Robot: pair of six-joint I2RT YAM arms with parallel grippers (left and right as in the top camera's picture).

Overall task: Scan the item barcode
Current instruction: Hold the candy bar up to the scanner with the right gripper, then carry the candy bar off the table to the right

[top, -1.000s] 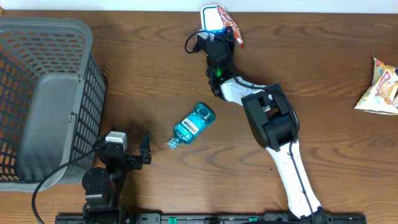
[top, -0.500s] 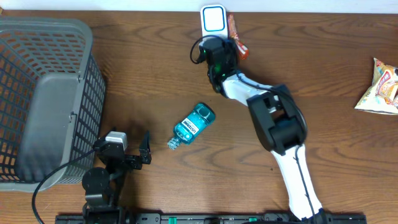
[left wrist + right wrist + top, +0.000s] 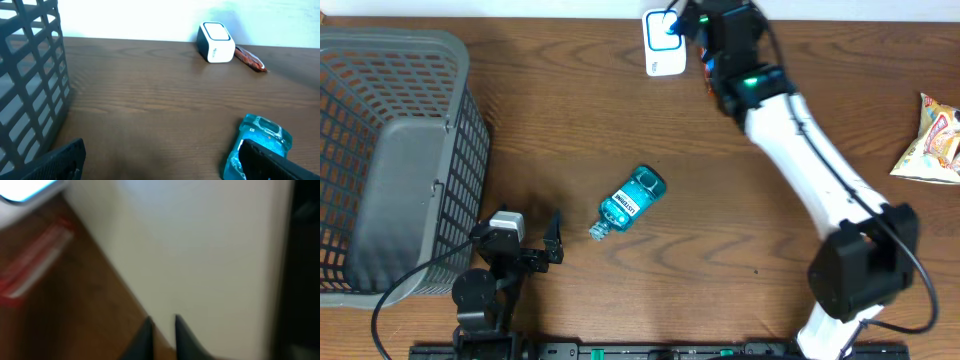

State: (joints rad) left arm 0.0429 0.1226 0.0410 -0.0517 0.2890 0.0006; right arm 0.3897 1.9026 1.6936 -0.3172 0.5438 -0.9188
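The white scanner with its blue-lit top stands at the table's far edge, also in the left wrist view. A thin red snack stick lies flat on the wood just right of it, and shows blurred in the right wrist view. My right gripper hovers behind and right of the scanner, near the wall. Its fingertips stand a narrow gap apart with nothing between them. My left gripper rests wide open and empty at the near left.
A blue mouthwash bottle lies on its side mid-table, beside my left gripper's right finger. A grey mesh basket fills the left side. A snack bag lies at the right edge.
My right gripper has let go of the red stick, which now lies beside the scanner. The right arm has swung to the right and stretched toward the back wall. The left arm is still.
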